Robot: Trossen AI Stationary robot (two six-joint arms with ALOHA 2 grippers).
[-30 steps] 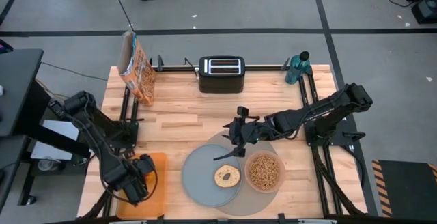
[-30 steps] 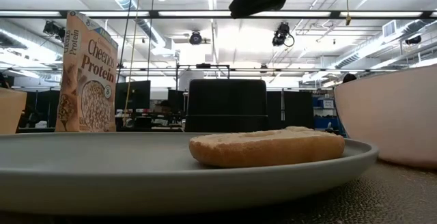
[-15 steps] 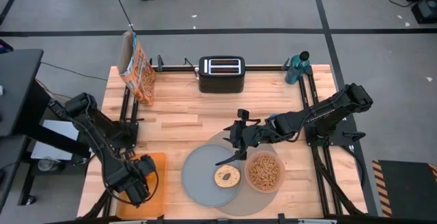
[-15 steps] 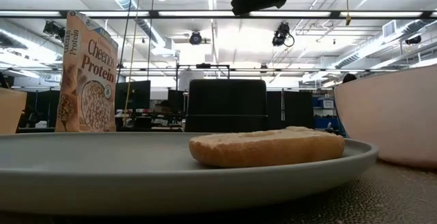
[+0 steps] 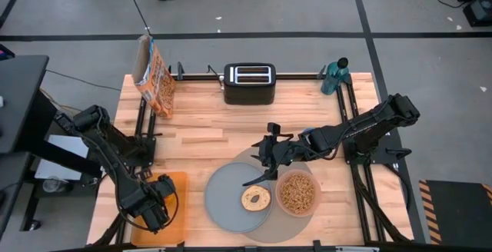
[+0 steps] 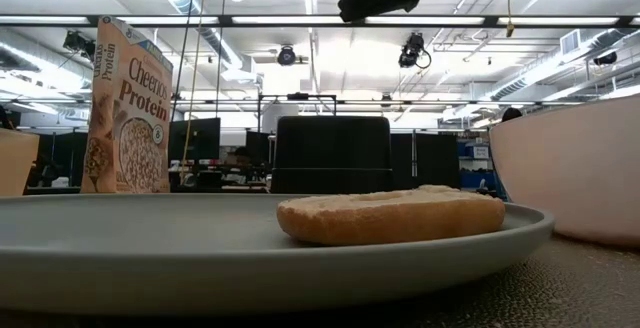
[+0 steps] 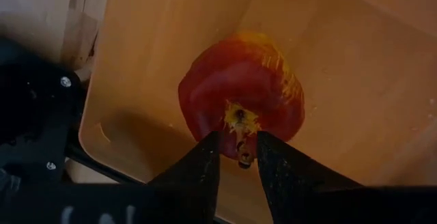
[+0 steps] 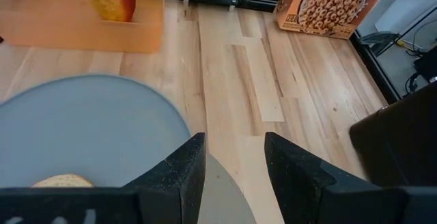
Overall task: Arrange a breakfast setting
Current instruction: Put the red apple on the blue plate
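On the wooden table [image 5: 200,133], an orange tray [image 5: 173,206] is seen at the left front corner, where the apple [image 7: 240,104] lies. The left gripper [image 7: 237,157] is narrowed around the apple's stem. The right gripper [image 8: 229,157], held apart, is poised above the plate [image 5: 227,198].

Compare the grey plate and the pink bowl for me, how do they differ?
The grey plate is wide, flat and shallow; the pink bowl is smaller across, and in the low view its wall stands well above the plate's rim. The plate holds one toasted bagel half; the bowl is filled with brown cereal pieces. The plate lies to the left, the bowl to its right. Both are round and sit on the round placemat.
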